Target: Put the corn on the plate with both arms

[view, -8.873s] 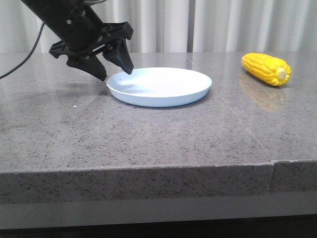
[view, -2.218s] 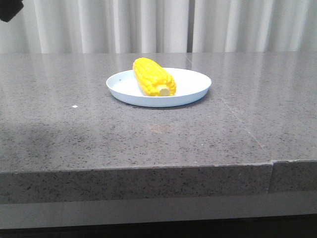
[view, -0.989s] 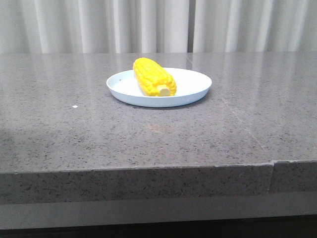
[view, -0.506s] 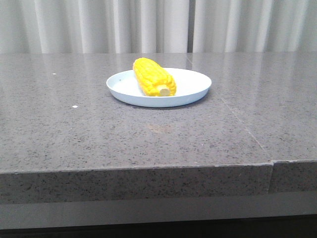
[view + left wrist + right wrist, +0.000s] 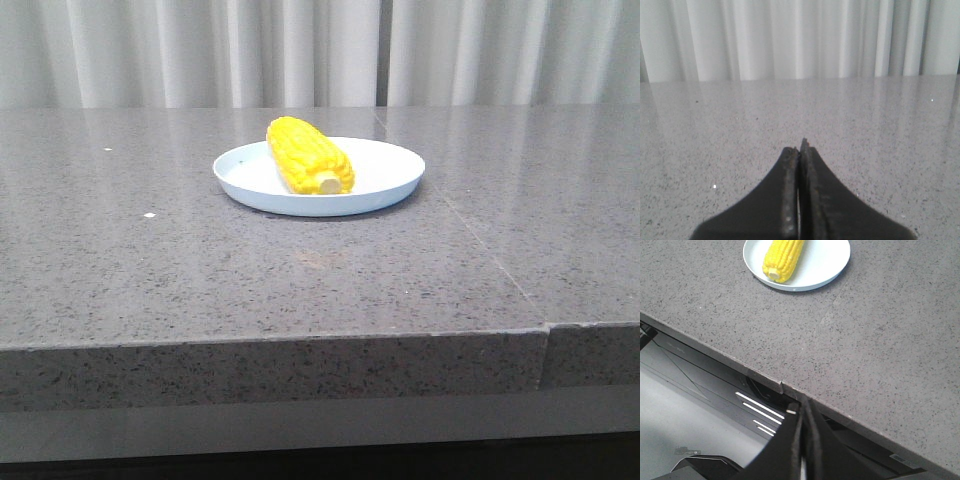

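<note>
While neither arm shows in the front view, the corn [image 5: 310, 157] lies on the plate [image 5: 385, 185], left of the plate's centre, its pale stub end pointing toward 5 o'clock and its far tip toward 11. The plate sits on the grey stone table [image 5: 200, 270] well back from the front edge, with bare stone all around it; a seam in the tabletop runs from the plate's right side down toward 5 o'clock to the front edge. Behind the table hang pale curtains [image 5: 300, 50]. From the left wrist, the left gripper [image 5: 799, 150] has its two black fingers pressed together with nothing between them, hanging over open speckled stone that stretches to the curtains. From the right wrist, the right gripper [image 5: 802, 407] is likewise pinched closed and empty, sitting out past the table's front edge, with the corn [image 5: 782, 257] and plate [image 5: 827, 265] well apart from it.
</note>
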You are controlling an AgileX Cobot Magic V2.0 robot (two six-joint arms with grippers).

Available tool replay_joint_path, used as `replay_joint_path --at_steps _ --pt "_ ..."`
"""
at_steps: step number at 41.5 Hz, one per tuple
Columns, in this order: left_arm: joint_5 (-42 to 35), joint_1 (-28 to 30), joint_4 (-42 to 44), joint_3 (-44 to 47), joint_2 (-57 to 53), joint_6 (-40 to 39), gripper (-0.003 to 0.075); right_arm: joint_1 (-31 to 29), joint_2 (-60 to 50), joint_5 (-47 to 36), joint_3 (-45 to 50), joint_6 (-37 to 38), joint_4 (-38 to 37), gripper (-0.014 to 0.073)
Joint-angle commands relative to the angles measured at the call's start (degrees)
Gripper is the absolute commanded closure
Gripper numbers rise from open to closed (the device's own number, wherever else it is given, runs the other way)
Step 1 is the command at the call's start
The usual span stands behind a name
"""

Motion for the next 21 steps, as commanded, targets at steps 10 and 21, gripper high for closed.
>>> replay_joint_path --at_steps 10,21 --pt "-5.86 -1.4 1.6 0.21 -1.22 -0.33 0.074 -0.13 0.42 -3.71 -1.19 -0.63 -0.53 0.0713" --pt "-5.86 -1.4 1.6 0.21 -1.11 -0.33 0.074 -0.13 0.42 -3.71 -1.19 -0.63 -0.53 0.0713"
